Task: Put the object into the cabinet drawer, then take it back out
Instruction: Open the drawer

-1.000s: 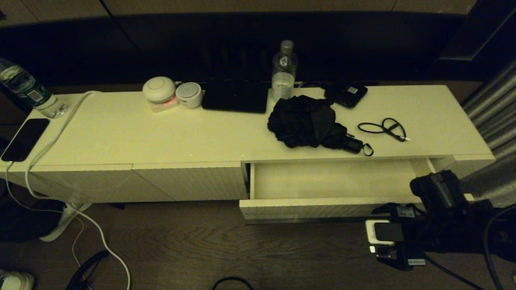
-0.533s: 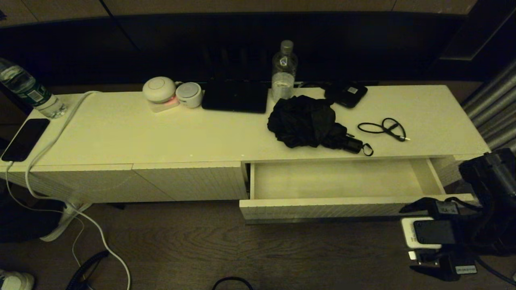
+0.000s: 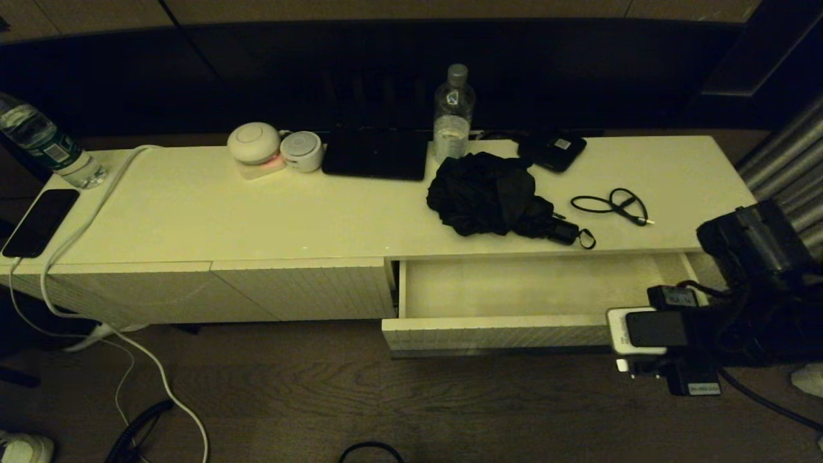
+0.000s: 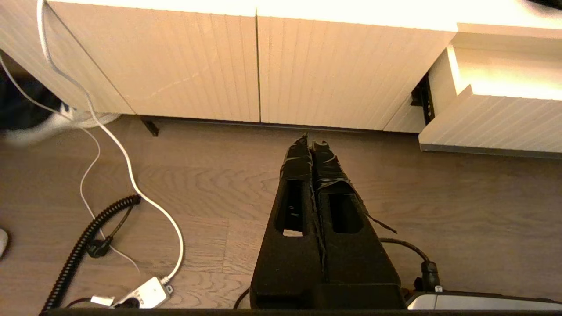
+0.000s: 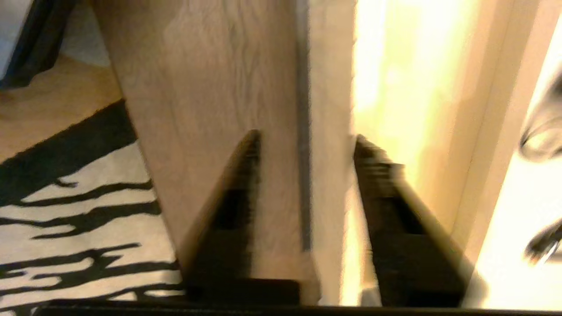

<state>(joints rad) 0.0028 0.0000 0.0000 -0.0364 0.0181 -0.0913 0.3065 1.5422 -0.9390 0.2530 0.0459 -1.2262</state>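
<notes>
The black folding umbrella [image 3: 488, 193] lies bunched on the white cabinet top [image 3: 257, 212], its short handle [image 3: 564, 231] pointing at the front edge. Just below it the cabinet drawer [image 3: 501, 331] stands pulled out with nothing inside. My right arm [image 3: 739, 251] hangs at the drawer's right end. In the right wrist view, my right gripper [image 5: 307, 140] is open and holds nothing, with the drawer's front [image 5: 325, 109] running between its fingers. My left gripper [image 4: 312, 142] is shut and empty, low over the wooden floor before the ribbed panels [image 4: 197, 70]. It is outside the head view.
Behind the umbrella are a water bottle [image 3: 453, 116] and a flat black device with a white label [image 3: 553, 151]. A thin black cable loop [image 3: 611, 206] lies to its right. A black pad [image 3: 376, 154], white round gadgets [image 3: 254, 145], a phone [image 3: 38, 222] and a white cable [image 3: 83, 225] lie further left.
My right arm swung out to the right, then came back up and left to the drawer's right end. The umbrella and the open drawer have not moved.
</notes>
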